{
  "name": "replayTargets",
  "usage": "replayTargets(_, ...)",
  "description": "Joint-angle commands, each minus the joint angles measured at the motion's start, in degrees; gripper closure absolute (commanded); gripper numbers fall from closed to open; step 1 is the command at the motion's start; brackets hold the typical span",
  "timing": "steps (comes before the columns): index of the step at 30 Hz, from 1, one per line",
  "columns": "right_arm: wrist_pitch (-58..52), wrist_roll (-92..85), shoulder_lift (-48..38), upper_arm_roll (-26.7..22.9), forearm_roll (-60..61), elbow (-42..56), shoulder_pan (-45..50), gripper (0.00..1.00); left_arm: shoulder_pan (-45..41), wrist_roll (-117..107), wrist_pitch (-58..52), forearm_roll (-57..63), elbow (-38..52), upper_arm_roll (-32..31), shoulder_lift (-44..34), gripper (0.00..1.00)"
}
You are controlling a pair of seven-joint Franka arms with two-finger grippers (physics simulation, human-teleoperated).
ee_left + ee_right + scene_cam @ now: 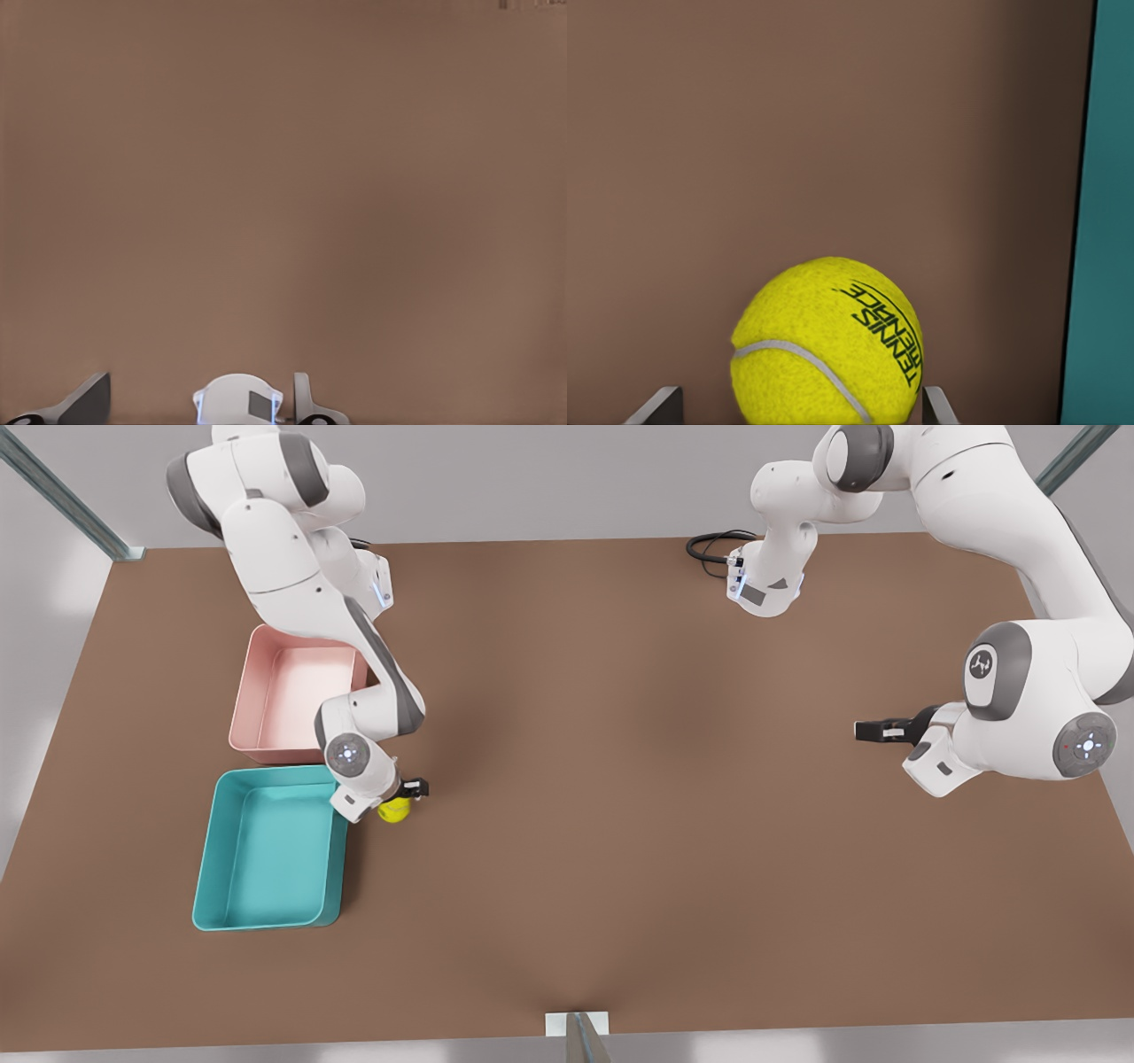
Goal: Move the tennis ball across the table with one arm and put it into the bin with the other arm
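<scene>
**Ball not yet held, just beside the teal bin**

Nearest the front camera, the bin (270, 850) lies on the worktop (620, 824) at the front view's left. Just beside its long wall hangs the right tool (400, 797), its fingers (656, 403) open on either side of the tennis ball (394, 810); in the right wrist view the ball (827, 341) sits between them, with the bin's teal wall (1107, 212) close alongside. The ball is not yet lifted off the worktop.

The coming move turns on one relation: the bin lies directly to the ball's side, towards the front view's left, with only its low wall between them, so closing the fingers and a short lift over the rim should do it.

Beyond the bin sits a pink tray (292, 691), nearly touching it, a wrong target to avoid.

Far across, the left tool (873, 730) waits over bare worktop, fingers (84, 403) apart and empty.
</scene>
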Motion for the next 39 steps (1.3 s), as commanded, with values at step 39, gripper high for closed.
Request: replayTargets(39,-7.81,-27.88,-3.32,0.18,0.57,15.89,-12.04,0.24,-0.09,-5.91,-1.48,0.20,0.99,-0.25,1.10,0.00)
